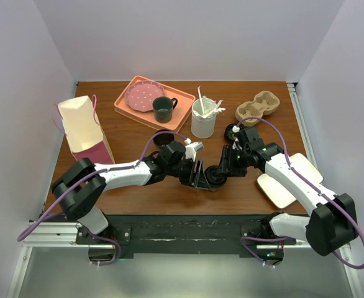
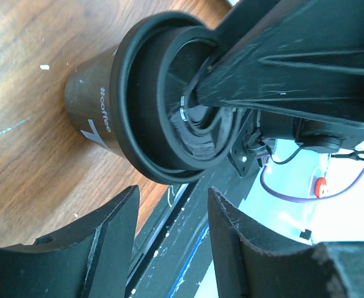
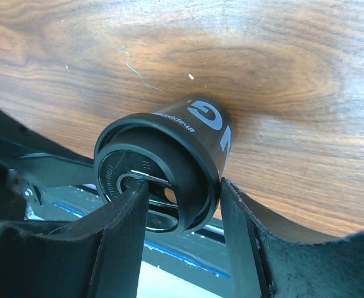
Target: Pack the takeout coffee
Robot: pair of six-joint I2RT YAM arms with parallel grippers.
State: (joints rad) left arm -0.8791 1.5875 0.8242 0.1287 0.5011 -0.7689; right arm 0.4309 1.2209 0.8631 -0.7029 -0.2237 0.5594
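Reaching arms: both of your arms run in from their bases at the near edge and meet just inside the front of the table (image 1: 138,202), near its middle.
Takeout coffee: your takeout coffee (image 3: 169,158) sits there between the two wrists, base on the wood, with its black lid (image 2: 169,105) on. The white lettering (image 2: 104,108) on its side reads "#coffee".
Right gripper: your right gripper (image 3: 183,186) looks clamped on the cup's top edge. One finger (image 3: 123,236) lies over the recessed lid and the other presses the outside of the rim.
Left gripper: your left gripper (image 2: 172,198) is about half open. The cup lies just beyond its fingertips, not between them.
White trays: pale flat trays (image 1: 274,191) lie under your right forearm, at the right front.
Paper bag: a cream bag (image 1: 82,127) with a pink lower part and pink handles stands at the left edge, well apart from the cup.
White tub: past the grippers, mid-table, a white tub (image 1: 203,121) holds white sticks.
Orange tray: at the far left, an orange tray (image 1: 125,110) carries a pink dotted plate (image 1: 143,96) and a dark handled mug (image 1: 164,109).
Cup carrier: at the far right, a brown pulp cup carrier (image 1: 258,107) lies on the wood.
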